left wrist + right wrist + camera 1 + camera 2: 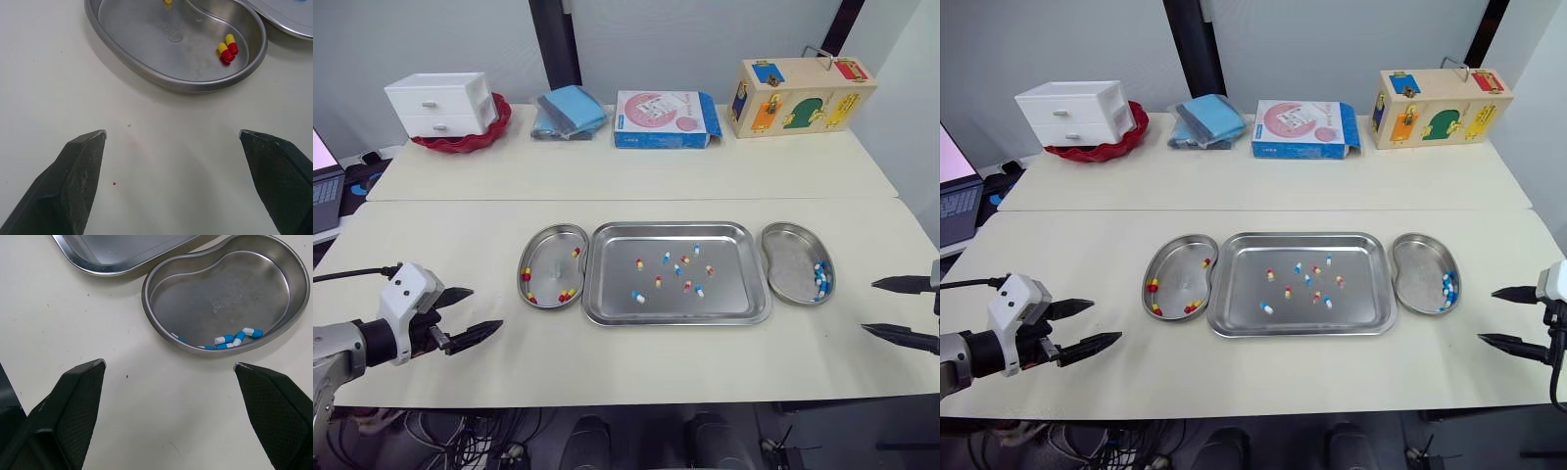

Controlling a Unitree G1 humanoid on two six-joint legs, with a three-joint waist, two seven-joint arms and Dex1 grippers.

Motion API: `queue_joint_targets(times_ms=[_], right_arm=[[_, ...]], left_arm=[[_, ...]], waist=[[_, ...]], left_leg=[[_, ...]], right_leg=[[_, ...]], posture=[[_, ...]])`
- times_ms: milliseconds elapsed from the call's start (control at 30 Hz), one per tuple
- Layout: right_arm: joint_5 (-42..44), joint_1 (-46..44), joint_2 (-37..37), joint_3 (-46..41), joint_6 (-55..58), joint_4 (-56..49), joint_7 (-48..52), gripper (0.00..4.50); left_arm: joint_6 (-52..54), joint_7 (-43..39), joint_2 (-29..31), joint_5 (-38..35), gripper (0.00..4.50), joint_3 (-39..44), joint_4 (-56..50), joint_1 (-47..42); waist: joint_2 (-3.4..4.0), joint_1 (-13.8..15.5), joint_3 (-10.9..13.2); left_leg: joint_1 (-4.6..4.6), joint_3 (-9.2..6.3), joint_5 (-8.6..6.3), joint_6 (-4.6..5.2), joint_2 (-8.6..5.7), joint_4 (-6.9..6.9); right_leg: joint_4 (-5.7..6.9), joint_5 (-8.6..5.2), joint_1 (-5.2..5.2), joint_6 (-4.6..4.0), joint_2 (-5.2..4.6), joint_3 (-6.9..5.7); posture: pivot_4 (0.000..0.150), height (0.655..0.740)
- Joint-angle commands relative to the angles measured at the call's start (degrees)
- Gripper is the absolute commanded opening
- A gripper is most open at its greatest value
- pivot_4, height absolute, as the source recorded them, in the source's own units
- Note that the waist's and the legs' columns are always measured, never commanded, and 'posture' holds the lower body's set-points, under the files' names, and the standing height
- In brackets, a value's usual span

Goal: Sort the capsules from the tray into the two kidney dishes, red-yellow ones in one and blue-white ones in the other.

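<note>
The big pale table (607, 186) holds everything. The left arm reaches in low from the near left edge. Its left end effector (485, 308) hangs just over the table, with its two black fingers spread wide and nothing between them. The right end effector (868, 305) comes in from the near right edge the same way — wide open and empty. The tray (734, 289) sits in the middle between them, well apart from both, with its long side going left to right. The left kidney dish (546, 257) and the right kidney dish (788, 257) lie just beside the tray's two short ends. Each runs long from near to far, with its dented side facing the tray, and each is a little ahead of the end effector on its side. Loose capsules (637, 296) lie scattered in the tray, pointing every which way. Some red-yellow capsules (228, 47) lie in the left dish, and blue-white capsules (234, 339) bunch along the right dish's outer wall.
</note>
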Motion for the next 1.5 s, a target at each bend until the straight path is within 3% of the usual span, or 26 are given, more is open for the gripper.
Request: queue_joint_targets(times_ms=[33, 1200, 1500], right_arm=[[0.4, 0.4, -1.5, -3.0, 0.2, -0.8, 0.3, 4.43], [-1.6, 1.3, -2.0, -2.9, 1.5, 2.2, -0.2, 4.43], [-1.1, 7.9, -0.5, -7.6, 1.7, -1.7, -0.4, 4.43]], left_arm=[[-0.5, -0.5, -0.3, -1.1, 4.50, 2.5, -0.7, 1.3], [3.3, -5.0, -0.9, -10.0, 4.50, 7.1, 0.8, 3.4], [4.7, -7.7, -2.5, -13.6, 4.50, 3.2, -8.3, 5.3]], waist=[[0.00, 0.0, 0.0], [-0.01, -0.1, 0.0], [-0.03, 0.3, 0.0]], left_leg=[[0.00, 0.00, 0.00, 0.00, 0.00, 0.00], [0.01, 0.07, 0.00, 0.01, 0.01, -0.04], [-0.01, 0.08, 0.00, 0.00, 0.01, -0.04]], right_leg=[[0.00, 0.00, 0.00, 0.00, 0.00, 0.00], [-0.03, 0.00, -0.04, 0.00, 0.00, 0.05], [-0.04, 0.00, -0.03, 0.00, -0.01, 0.05]], posture=[[0.150, 0.7078], [0.150, 0.7078], [0.150, 0.7078]])
